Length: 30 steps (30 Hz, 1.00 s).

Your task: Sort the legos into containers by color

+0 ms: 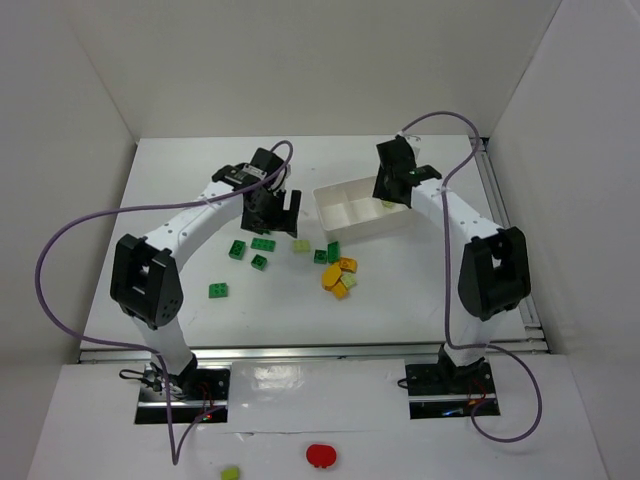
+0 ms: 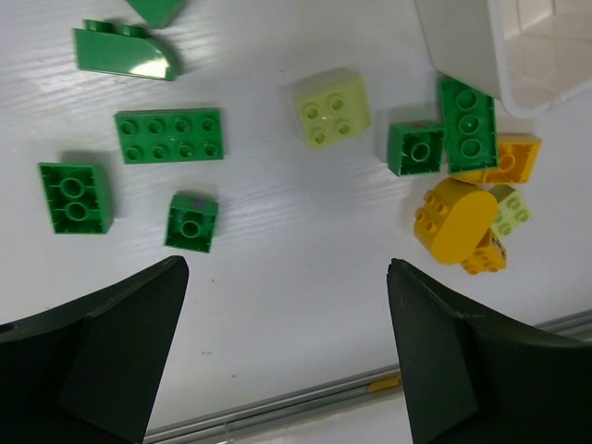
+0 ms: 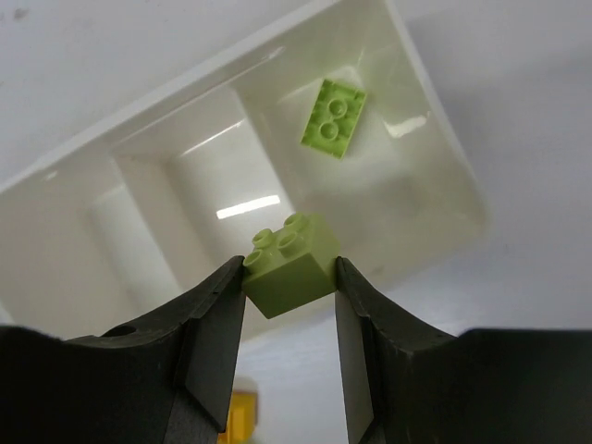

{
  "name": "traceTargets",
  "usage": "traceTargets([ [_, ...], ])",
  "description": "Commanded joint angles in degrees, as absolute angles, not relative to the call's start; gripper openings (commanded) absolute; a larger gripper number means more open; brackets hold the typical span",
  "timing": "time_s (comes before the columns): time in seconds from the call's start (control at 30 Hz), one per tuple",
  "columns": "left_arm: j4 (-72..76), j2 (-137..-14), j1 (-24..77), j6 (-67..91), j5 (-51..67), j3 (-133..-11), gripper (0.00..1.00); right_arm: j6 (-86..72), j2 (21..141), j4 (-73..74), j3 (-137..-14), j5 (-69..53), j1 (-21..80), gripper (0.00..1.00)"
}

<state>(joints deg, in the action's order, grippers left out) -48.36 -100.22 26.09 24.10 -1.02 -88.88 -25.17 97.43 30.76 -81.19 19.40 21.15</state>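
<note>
My right gripper [image 3: 289, 270] is shut on a pale yellow-green lego [image 3: 294, 248] and holds it above the near wall of the white tray [image 3: 55, 240], by its right compartment. One pale yellow-green lego [image 3: 333, 117] lies in that compartment. My left gripper [image 2: 287, 268] is open and empty, above the table near the loose legos: several dark green ones [image 2: 169, 135], a pale yellow-green one [image 2: 333, 107] and orange ones [image 2: 455, 219]. In the top view the tray [image 1: 365, 230] sits at the back right, with my right gripper [image 1: 392, 190] over it and my left gripper [image 1: 272, 205] to its left.
Green legos [image 1: 263, 243] lie left of centre, one alone [image 1: 218, 290] nearer the front. Orange legos [image 1: 338, 277] cluster below the tray. A red round object [image 1: 321, 455] and a pale lego [image 1: 230, 471] lie off the table, near the arm bases. White walls enclose the table.
</note>
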Motion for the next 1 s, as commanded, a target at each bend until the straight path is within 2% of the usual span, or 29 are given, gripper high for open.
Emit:
traceTargets([
  [0.0, -47.2, -101.9, 27.1, 24.8, 4.2, -89.2, 0.98, -25.4, 100.7, 25.5, -85.2, 20.7, 18.1, 0.40],
  [0.07, -46.7, -103.0, 27.1, 24.8, 4.7, -89.2, 0.97, -26.7, 102.3, 23.9, -85.9, 20.1, 17.6, 0.44],
  [0.13, -46.7, -103.0, 27.1, 24.8, 4.7, -88.6, 0.97, -27.7, 103.1, 23.2, -86.4, 23.5, 17.6, 0.52],
  [0.2, -46.7, -103.0, 27.1, 24.8, 4.7, -88.6, 0.97, -28.3, 103.6, 23.2, -86.4, 26.0, 17.6, 0.55],
  [0.27, -46.7, -103.0, 27.1, 24.3, 4.7, -88.0, 0.97, -28.3, 103.0, 23.2, -86.4, 26.8, 17.6, 0.71],
  [0.3, -46.7, -103.0, 27.1, 24.3, 4.2, -87.4, 0.97, -28.3, 103.0, 23.2, -86.4, 27.4, 17.6, 0.89],
  [0.33, -46.7, -102.5, 27.1, 24.3, 4.2, -87.4, 0.97, -28.3, 101.4, 23.2, -85.5, 27.4, 17.6, 0.93],
  [0.4, -46.7, -102.5, 27.1, 24.3, 3.7, -87.4, 0.97, -28.3, 99.3, 23.7, -83.5, 27.4, 17.6, 0.93],
  [0.53, -46.7, -102.0, 27.1, 23.7, 2.1, -87.4, 0.97, -24.4, 89.2, 21.0, -74.2, 25.2, 24.2, 0.75],
  [0.57, -47.2, -102.0, 27.1, 24.4, 0.3, -88.0, 0.97, -22.9, 85.2, 21.0, -72.2, 23.8, 25.7, 0.74],
  [0.63, -47.2, -101.3, 27.1, 25.0, -0.4, -88.5, 0.97, -21.4, 82.0, 21.7, -66.3, 18.8, 30.4, 0.74],
  [0.73, -47.2, -101.3, 25.8, 25.6, -0.4, -89.6, 0.97, -20.8, 78.2, 24.1, -59.8, 14.3, 36.9, 0.83],
  [0.83, -47.2, -100.8, 25.2, 26.2, -1.6, -90.1, 0.97, -22.4, 77.7, 24.6, -55.8, 10.4, 41.4, 0.85],
  [0.97, -47.7, -100.8, 25.2, 26.7, -2.2, -90.1, 0.97, -22.4, 81.2, 25.5, -54.5, 10.3, 50.2, 0.80],
])
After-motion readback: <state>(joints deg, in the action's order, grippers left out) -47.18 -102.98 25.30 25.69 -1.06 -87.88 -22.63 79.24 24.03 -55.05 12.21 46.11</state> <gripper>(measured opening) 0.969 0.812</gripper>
